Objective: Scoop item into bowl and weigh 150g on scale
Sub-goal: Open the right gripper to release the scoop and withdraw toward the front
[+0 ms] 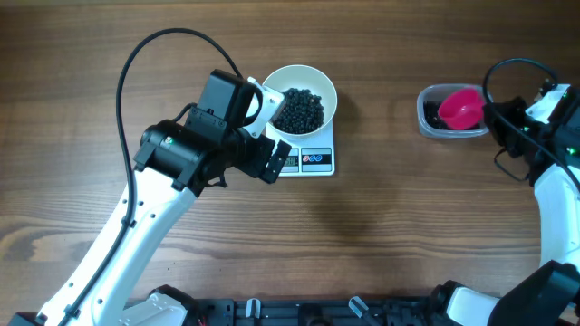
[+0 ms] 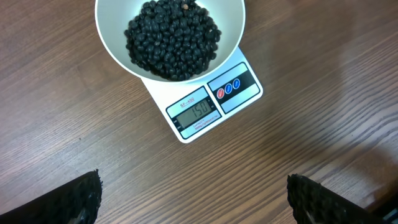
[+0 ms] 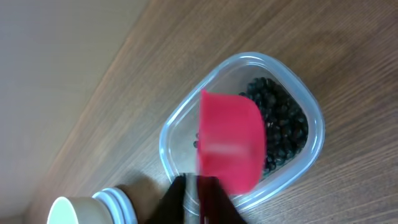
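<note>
A: Beans (image 2: pixel 173 40) are heaped in the bowl (image 2: pixel 109 43) on the scale (image 2: pixel 245 93). Display looks like 150. Left tool (image 2: pixel 196 202) gapes wide, empty.
B: Right tool (image 3: pixel 202 202)?
A: Over the tub (image 3: pixel 171 140), at the scoop (image 3: pixel 230 143) handle. Blurred, can't tell the grip. Beans are glossy and will probably roll. Move them by scoop, or lift the bowl by its rim.

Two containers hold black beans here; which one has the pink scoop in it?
The clear plastic tub, away from the scale; the white bowl on the scale holds beans only.
</note>
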Robot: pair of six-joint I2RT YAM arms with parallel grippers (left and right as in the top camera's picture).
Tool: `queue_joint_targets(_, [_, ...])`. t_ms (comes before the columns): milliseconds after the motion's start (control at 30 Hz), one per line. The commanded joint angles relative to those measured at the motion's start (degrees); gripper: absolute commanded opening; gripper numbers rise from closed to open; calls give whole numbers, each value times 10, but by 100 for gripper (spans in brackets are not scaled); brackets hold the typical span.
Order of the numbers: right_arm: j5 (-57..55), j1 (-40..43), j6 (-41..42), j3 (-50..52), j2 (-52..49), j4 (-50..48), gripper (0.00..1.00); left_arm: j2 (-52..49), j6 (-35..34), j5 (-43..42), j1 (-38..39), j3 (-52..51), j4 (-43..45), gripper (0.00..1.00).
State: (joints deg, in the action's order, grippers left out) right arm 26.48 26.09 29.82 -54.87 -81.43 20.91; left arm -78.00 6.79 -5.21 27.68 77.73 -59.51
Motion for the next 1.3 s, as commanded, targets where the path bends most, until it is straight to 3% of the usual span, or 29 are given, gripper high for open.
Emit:
queue_joint_targets(0, [-10,0,2,2,-1,-4,50,3,-2,3,-2,-2,1,100])
queue_joint_targets(67, [-10,0,-15,1,9,-3,91,3,-2,3,-2,-2,1,100])
queue_joint_targets(100, [-10,0,-21,1,19,-2,100,3,-1,3,-2,-2,1,100])
queue_joint_targets(200, [-43,0,-47,-14,60,34,100,3,-1,3,-2,-2,1,100])
queue_joint_targets(400, [-202,-6,-135,-66,164,220,100,3,-1,3,-2,-2,1,100])
queue_joint_targets(533, [-184,-47,-186,-79,224,294,100,3,-2,3,-2,-2,1,100])
queue_joint_targets(700, [-92,-207,-265,-79,246,308,100,3,-1,3,-2,-2,1,100])
queue_joint_targets(800, [-116,-279,-268,-79,245,310,100,3,-2,3,-2,-2,1,100])
queue_joint_targets(1000, [-118,-281,-268,-79,237,310,100,3,-1,3,-2,-2,1,100])
queue_joint_targets(1267, [-118,-281,-253,-79,154,311,100,3,-2,3,-2,-2,1,100])
